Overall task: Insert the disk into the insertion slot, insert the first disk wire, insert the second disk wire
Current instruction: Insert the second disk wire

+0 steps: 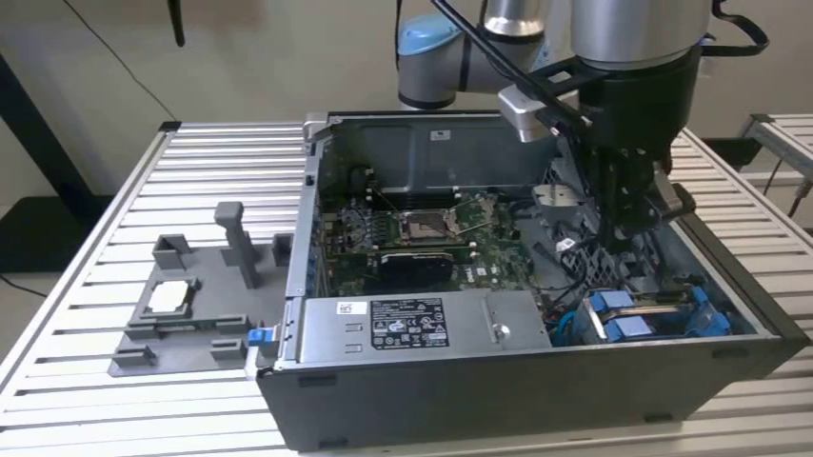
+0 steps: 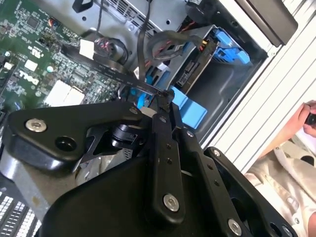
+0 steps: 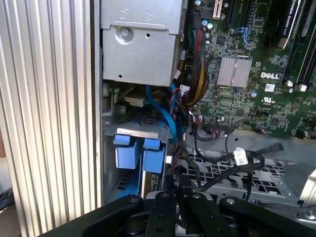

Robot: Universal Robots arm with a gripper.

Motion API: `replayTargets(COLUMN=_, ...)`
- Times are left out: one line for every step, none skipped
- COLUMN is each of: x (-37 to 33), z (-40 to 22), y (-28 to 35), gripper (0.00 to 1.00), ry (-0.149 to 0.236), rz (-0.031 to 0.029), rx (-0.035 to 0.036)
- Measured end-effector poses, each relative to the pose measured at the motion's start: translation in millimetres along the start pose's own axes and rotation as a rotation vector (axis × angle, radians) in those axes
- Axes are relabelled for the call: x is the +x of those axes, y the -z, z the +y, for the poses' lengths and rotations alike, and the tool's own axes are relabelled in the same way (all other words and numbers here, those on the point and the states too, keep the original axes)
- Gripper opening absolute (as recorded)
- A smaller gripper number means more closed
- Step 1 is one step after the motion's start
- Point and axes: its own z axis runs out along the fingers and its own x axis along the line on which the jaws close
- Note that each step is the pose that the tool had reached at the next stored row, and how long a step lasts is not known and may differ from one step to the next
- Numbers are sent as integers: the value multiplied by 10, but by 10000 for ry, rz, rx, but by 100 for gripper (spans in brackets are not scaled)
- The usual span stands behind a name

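Observation:
The insertion slot (image 1: 696, 322), a dark metal bay with blue rails, sits in the open computer case's near corner on the exterior view's right. The disk (image 1: 656, 307) lies in it between the blue tabs. In the second wrist view the disk (image 2: 193, 69) rests inside the slot (image 2: 229, 45). The slot's blue tabs (image 3: 131, 150) appear in the first wrist view. My gripper (image 1: 631, 227) hangs inside the case a little beyond the slot. Its fingers (image 2: 159, 123) are shut on the end of a black disk wire (image 2: 113, 71) that trails over the motherboard. A second black wire (image 3: 256, 157) loops nearby.
The motherboard (image 1: 420, 233) and silver power supply (image 1: 420, 322) fill the case's other side. A light grey fixture with upright posts (image 1: 190, 305) stands on the slatted table (image 1: 76, 286) at the exterior view's left. A person's hand (image 2: 308, 118) is beside the table.

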Motion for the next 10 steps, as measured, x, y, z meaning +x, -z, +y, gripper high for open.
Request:
replayTargets(x=23, z=-9, y=-8, gripper=16, ry=-1, rz=-12, rx=-26)
replayTargets(x=46, z=-19, y=-15, gripper=16, ry=-1, rz=-23, rx=-53)
replayTargets(x=69, z=-28, y=-23, gripper=16, ry=-1, rz=-34, rx=-81)
replayTargets(x=94, z=-38, y=-31, gripper=16, ry=0, rz=-46, rx=-109)
replayTargets(x=119, z=-48, y=-38, gripper=16, ry=0, rz=-57, rx=-138)
replayTargets(x=142, z=-55, y=-45, gripper=16, ry=0, rz=-66, rx=-164)
replayTargets(x=165, z=-63, y=-52, gripper=16, ry=0, rz=-76, rx=-190)
replayTargets(x=189, z=-72, y=-59, gripper=16, ry=2, rz=-83, rx=-217)
replayTargets(x=214, z=-80, y=-65, gripper=16, ry=2, rz=-91, rx=-244)
replayTargets(x=238, z=-87, y=-71, gripper=16, ry=4, rz=-98, rx=-269)
